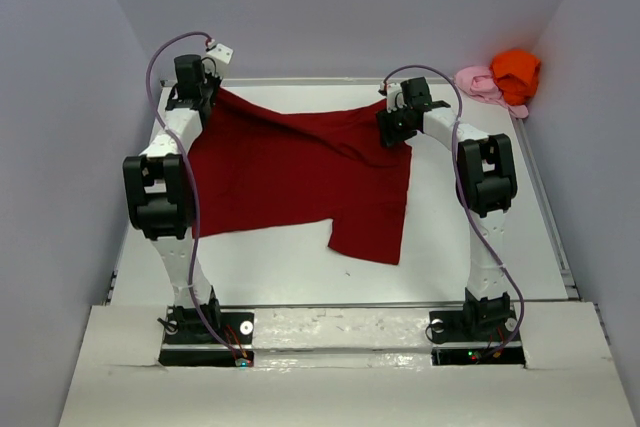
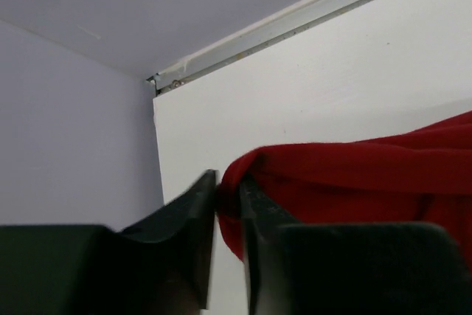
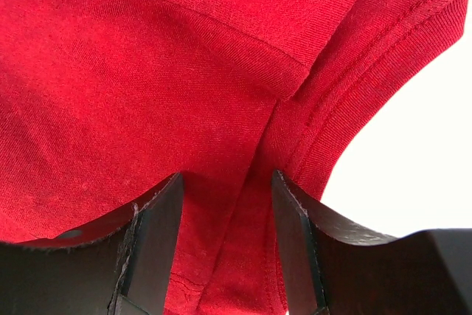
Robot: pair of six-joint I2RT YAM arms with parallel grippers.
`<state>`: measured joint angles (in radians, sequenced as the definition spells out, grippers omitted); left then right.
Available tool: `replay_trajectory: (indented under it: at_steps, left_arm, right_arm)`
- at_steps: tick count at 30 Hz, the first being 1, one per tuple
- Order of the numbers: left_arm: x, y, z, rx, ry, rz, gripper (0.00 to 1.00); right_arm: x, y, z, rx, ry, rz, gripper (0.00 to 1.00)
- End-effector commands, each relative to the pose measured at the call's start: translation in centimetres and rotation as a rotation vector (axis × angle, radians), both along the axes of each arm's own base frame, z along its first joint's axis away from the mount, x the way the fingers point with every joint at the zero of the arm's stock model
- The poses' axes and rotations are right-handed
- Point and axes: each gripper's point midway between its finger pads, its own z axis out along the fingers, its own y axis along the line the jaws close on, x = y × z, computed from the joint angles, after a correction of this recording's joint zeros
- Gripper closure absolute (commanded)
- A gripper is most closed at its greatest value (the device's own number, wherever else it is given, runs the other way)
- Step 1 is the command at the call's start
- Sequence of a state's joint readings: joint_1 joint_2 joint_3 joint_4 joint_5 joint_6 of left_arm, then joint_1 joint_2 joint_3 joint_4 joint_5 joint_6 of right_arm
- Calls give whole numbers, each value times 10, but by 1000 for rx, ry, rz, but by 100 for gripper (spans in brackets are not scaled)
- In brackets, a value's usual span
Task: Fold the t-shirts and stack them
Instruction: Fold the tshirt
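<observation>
Here, left claw [image 2: 227, 198] pinching a far edge of the dark red t-shirt [image 1: 290, 177], right claw still half open at the cloth.

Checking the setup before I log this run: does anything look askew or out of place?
The red shirt lies skewed, its near edge stepping down at the right, creased across the top. The pink shirt and orange shirt sit crumpled in the far right corner.

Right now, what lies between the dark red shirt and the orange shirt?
Top external view: past the dark red shirt, bare white table, then the pink shirt against the orange shirt.
</observation>
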<state>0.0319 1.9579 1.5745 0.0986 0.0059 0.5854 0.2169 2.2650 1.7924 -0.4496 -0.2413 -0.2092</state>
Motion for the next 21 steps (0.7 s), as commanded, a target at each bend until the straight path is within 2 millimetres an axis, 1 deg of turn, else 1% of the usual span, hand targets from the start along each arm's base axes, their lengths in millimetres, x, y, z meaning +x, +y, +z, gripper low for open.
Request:
replay_trajectory:
  at_steps: [1, 3, 4, 7, 10, 12, 13, 14, 15, 16, 17, 19, 21]
  left_arm:
    - [14, 4, 23, 47, -54, -1, 49]
    - [16, 7, 26, 63, -68, 14, 31]
    - [18, 11, 25, 65, -71, 29, 19]
    - [21, 19, 35, 78, -108, 74, 11]
    - [16, 17, 42, 59, -118, 76, 11]
    - [10, 9, 35, 21, -94, 49, 11]
    - [4, 6, 26, 8, -57, 38, 10]
    - [1, -1, 18, -8, -31, 16, 11]
    - [-2, -4, 10, -10, -7, 9, 11]
    - [-8, -5, -7, -14, 31, 7, 11]
    - [-8, -6, -8, -11, 33, 4, 11]
    - [-11, -7, -33, -9, 81, 2, 11]
    - [-9, -5, -44, 2, 92, 8, 11]
  right_arm:
    - [7, 7, 13, 24, -23, 10, 44]
    - [6, 7, 12, 22, -20, 9, 44]
    - [6, 7, 12, 22, -21, 11, 44]
    - [6, 7, 13, 24, -22, 12, 44]
    - [5, 7, 13, 24, -21, 14, 44]
    - [5, 7, 13, 24, -21, 14, 44]
    - [5, 7, 12, 22, -20, 14, 44]
    - [6, 7, 13, 23, -21, 13, 44]
    - [6, 7, 13, 22, -22, 14, 44]
    - [6, 7, 12, 20, -21, 15, 44]
    - [7, 7, 12, 20, -22, 15, 44]
    - [7, 7, 11, 18, -21, 14, 44]
    - [6, 7, 10, 20, -17, 13, 44]
